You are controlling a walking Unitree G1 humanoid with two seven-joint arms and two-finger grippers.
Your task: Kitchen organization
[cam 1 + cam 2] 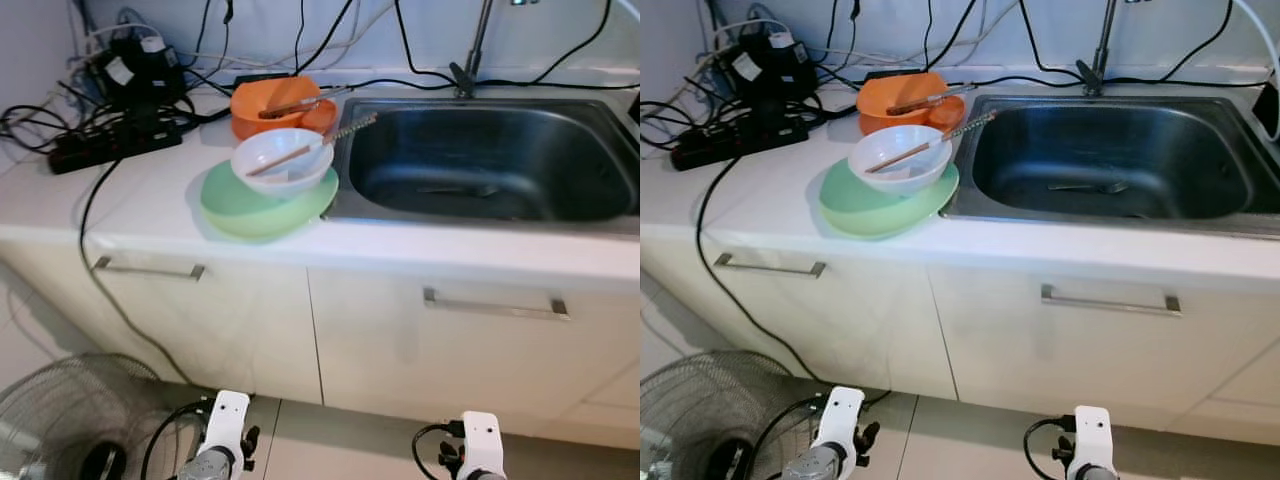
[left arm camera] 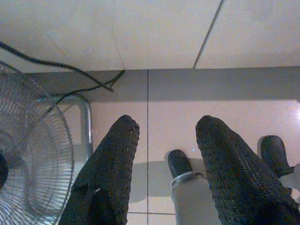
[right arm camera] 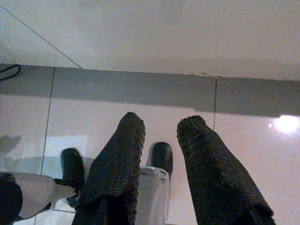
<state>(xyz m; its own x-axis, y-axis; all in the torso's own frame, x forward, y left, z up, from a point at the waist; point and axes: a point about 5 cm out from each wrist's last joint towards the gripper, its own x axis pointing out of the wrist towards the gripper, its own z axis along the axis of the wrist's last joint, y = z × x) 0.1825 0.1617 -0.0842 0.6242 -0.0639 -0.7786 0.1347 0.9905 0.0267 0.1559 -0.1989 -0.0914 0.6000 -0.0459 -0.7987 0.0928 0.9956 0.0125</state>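
A home kitchen: steel sink (image 1: 490,160), white counter (image 1: 150,200), stacked bowls (image 1: 282,160), cabinets (image 1: 440,340).

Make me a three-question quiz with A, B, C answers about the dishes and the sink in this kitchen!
1. Where does the white bowl sit?
A. In the sink
B. On the green plate
C. On the floor

2. What colour is the bowl nearest the wall?
A. Orange
B. Blue
C. Black

3. What are the two cabinet doors under the counter like?
A. Both wide open
B. One missing
C. Both closed

Answers:
1. B, the white bowl rests on the green plate beside the sink.
2. A, it is orange, with chopsticks across it.
3. C, the left door and the right door lie flush.
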